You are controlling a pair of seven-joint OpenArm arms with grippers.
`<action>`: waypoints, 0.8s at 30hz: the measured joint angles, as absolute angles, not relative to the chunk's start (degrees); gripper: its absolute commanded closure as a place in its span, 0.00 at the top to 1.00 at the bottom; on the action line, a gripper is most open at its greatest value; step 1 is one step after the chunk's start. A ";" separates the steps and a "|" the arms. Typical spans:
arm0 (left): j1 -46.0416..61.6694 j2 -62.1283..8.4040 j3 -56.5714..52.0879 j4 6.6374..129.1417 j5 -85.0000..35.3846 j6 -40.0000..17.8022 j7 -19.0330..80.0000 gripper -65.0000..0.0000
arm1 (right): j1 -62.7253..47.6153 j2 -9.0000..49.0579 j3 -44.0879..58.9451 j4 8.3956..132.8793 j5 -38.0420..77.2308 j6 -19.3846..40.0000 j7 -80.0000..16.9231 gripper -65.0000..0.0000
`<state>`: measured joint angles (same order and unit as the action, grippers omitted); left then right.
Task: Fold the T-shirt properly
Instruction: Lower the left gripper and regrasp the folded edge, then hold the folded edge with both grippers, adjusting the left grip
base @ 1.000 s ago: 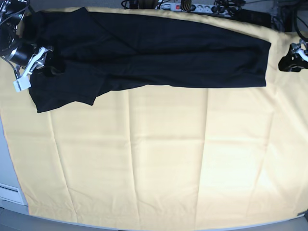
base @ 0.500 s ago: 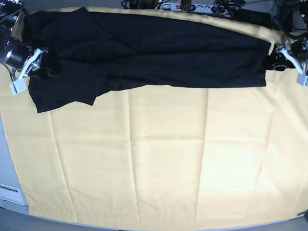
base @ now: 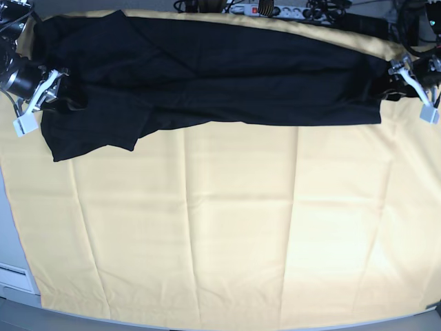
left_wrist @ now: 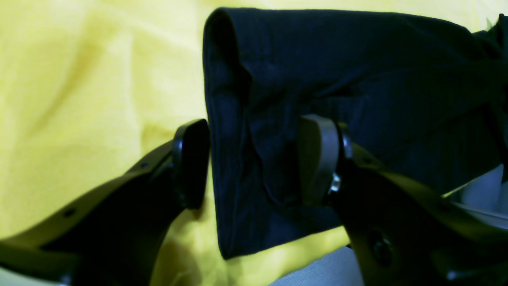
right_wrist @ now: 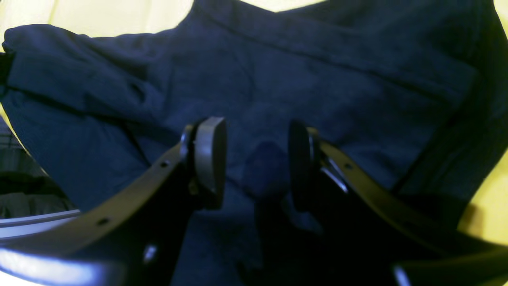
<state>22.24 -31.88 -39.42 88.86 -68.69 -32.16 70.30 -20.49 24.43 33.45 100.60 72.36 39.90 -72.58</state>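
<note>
The T-shirt lay along the yellow cloth's far edge, most cloth bare nearer the camera. The left gripper straddled its hem, jaws spread; the right gripper gaped over its sleeve end. A power strip sat beyond.

We see each tool has black curved arms with small screw holes, ending in oval pads.

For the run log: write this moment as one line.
T-shirt: folded lengthwise on yellow cloth | left claw: open, straddling hem edge | right claw: open, over collar end | stage: grasp pending
</note>
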 measured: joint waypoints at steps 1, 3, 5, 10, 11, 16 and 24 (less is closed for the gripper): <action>22.24 -31.88 -39.44 88.86 -69.08 -32.16 70.39 0.56 | -20.49 24.43 33.45 100.60 72.42 39.90 -72.60 0.41; 22.22 -31.88 -39.44 88.86 -69.71 -32.16 70.78 0.56 | -20.51 24.43 33.45 100.60 72.42 39.90 -72.60 0.41; 22.24 -31.88 -39.42 88.86 -70.35 -32.58 70.78 0.56 | -20.51 24.43 33.45 100.60 72.42 39.90 -72.58 0.41; 22.22 -31.88 -39.44 88.86 -72.23 -33.26 71.64 0.56 | -20.51 24.43 33.45 100.60 72.42 39.90 -72.58 0.41; 22.24 -31.88 -39.44 88.86 -72.27 -33.26 71.72 0.56 | -20.51 24.43 33.45 100.60 72.42 39.90 -72.60 0.41; 22.22 -31.88 -39.42 88.86 -75.72 -33.67 73.58 0.56 | -20.51 24.43 33.45 100.60 72.42 39.90 -72.60 0.41; 22.22 -31.88 -39.44 88.86 -82.28 -36.10 76.16 0.56 | -20.51 24.43 33.45 100.60 72.42 39.90 -72.60 0.41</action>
